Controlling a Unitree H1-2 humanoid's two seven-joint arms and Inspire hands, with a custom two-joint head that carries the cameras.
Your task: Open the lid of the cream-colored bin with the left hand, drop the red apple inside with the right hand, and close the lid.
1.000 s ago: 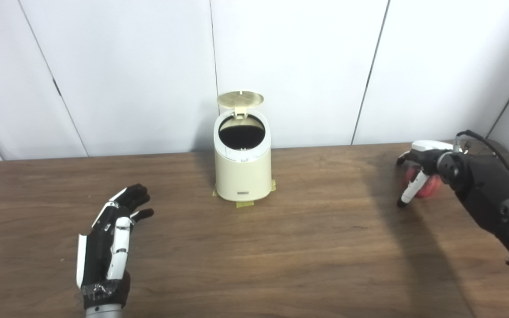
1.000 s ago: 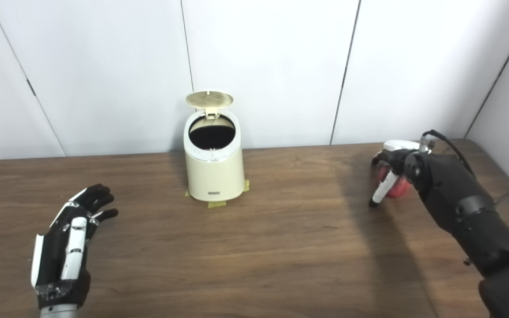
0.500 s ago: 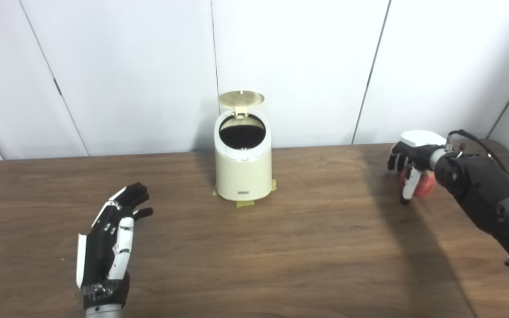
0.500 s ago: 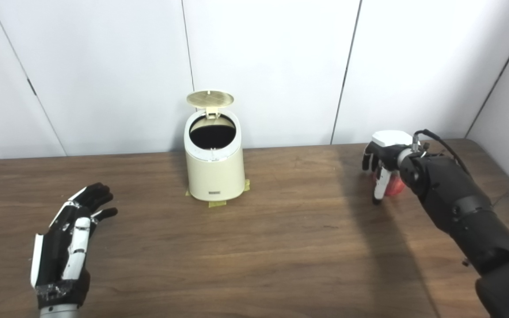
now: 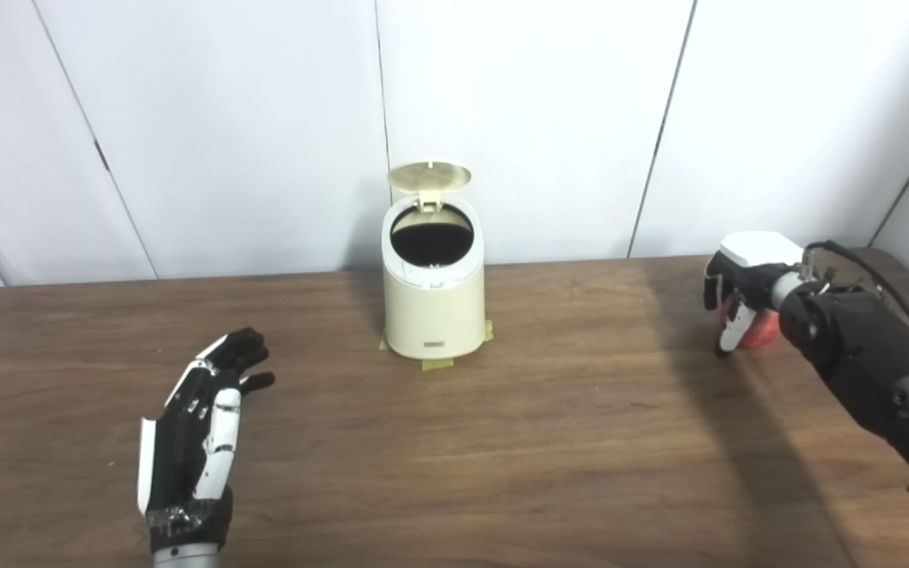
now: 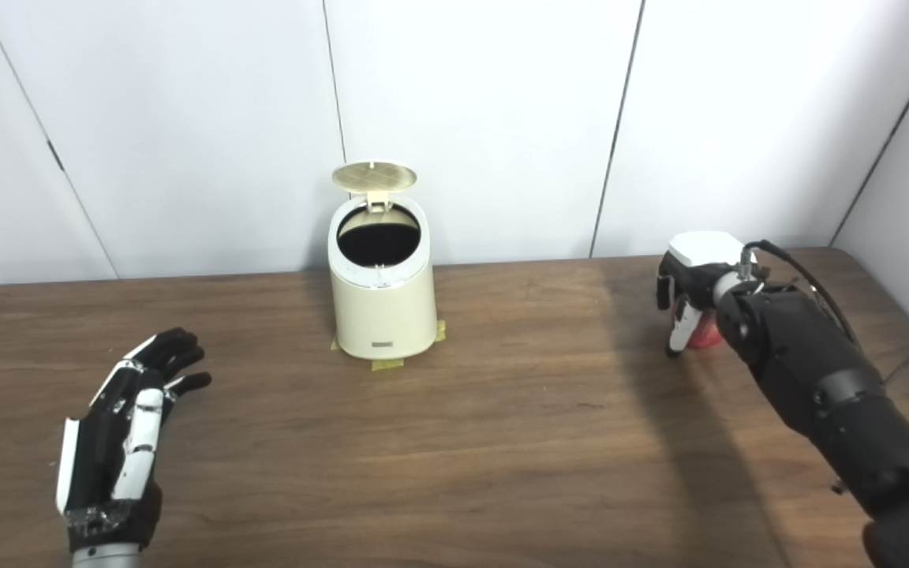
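Note:
The cream-colored bin (image 5: 433,315) stands at the back middle of the table. Its round lid (image 5: 429,175) is tipped up and back, and the dark inside shows. My left hand (image 5: 194,442) is held open above the table at the front left, far from the bin. At the right, my right hand (image 5: 738,292) comes down over the red apple (image 5: 762,333) with its fingers curled around the apple's left side. The apple rests on the table and is mostly hidden by the hand.
The brown wooden table (image 5: 549,442) runs the full width, with white wall panels close behind it. Strips of yellow tape (image 5: 437,364) hold the bin's base. A black cable (image 5: 857,260) loops off the right wrist near the table's right edge.
My right hand has turned over the apple and drawn its fingers in around it. The left hand, the bin and the lid have stayed as they were.

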